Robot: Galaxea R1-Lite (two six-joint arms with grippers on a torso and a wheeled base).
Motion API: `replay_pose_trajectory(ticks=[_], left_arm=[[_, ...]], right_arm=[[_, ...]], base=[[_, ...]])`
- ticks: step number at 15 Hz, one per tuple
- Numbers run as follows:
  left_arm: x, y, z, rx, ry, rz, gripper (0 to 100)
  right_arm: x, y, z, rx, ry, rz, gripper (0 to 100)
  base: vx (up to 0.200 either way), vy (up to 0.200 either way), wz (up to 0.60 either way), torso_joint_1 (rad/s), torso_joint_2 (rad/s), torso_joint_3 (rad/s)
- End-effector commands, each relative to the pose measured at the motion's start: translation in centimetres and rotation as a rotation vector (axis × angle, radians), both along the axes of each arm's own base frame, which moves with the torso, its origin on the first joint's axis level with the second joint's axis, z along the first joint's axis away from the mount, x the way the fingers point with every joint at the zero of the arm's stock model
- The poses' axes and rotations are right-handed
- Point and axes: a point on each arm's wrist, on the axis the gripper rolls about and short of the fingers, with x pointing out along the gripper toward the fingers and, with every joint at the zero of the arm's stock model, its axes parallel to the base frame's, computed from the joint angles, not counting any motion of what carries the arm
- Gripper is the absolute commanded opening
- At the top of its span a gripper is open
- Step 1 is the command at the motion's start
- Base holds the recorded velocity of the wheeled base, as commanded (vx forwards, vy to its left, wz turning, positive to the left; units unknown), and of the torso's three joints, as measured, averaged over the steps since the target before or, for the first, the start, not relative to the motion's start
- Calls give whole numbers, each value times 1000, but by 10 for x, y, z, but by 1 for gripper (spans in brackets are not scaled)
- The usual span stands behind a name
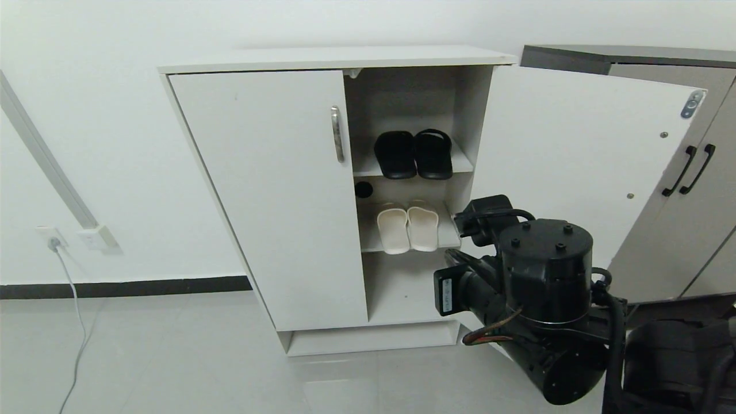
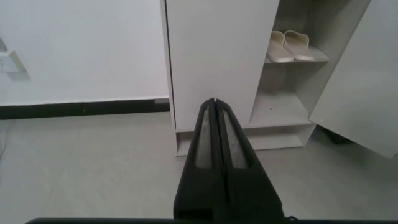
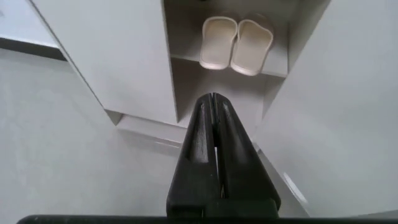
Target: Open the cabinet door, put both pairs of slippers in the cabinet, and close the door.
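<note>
The white cabinet (image 1: pixel 345 57) stands against the wall with its right door (image 1: pixel 575 155) swung wide open and its left door (image 1: pixel 270 195) shut. Inside, the black slippers (image 1: pixel 413 154) sit on the upper shelf and the white slippers (image 1: pixel 407 228) on the shelf right below (each pair side by side). The right gripper (image 3: pixel 212 96) hangs in front of the open side, jaws pressed together, gripping nothing. The left gripper (image 2: pixel 214 102) is over the floor facing the cabinet, also closed up and empty.
</note>
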Motion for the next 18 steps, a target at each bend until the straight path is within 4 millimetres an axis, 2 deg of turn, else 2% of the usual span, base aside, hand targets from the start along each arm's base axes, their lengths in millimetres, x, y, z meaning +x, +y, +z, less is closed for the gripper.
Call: replay_pose_trajectory(ticks=[1, 11, 14, 18], left_arm=[[0, 0, 0, 0, 0, 1, 0], [0, 0, 0, 0, 0, 2, 0], [0, 0, 0, 0, 0, 1, 0], [0, 0, 0, 0, 1, 1, 0]], right_arm=[[1, 0, -2, -5, 4, -1, 0], [2, 1, -4, -21, -1, -3, 0], [3, 1, -2, -13, -9, -6, 0], [4, -1, -2, -14, -11, -10, 0]], base=[[0, 0, 0, 0, 0, 0], [0, 0, 0, 0, -14, -15], [0, 0, 0, 4, -194, -331], [0, 0, 0, 45, -511, -374]])
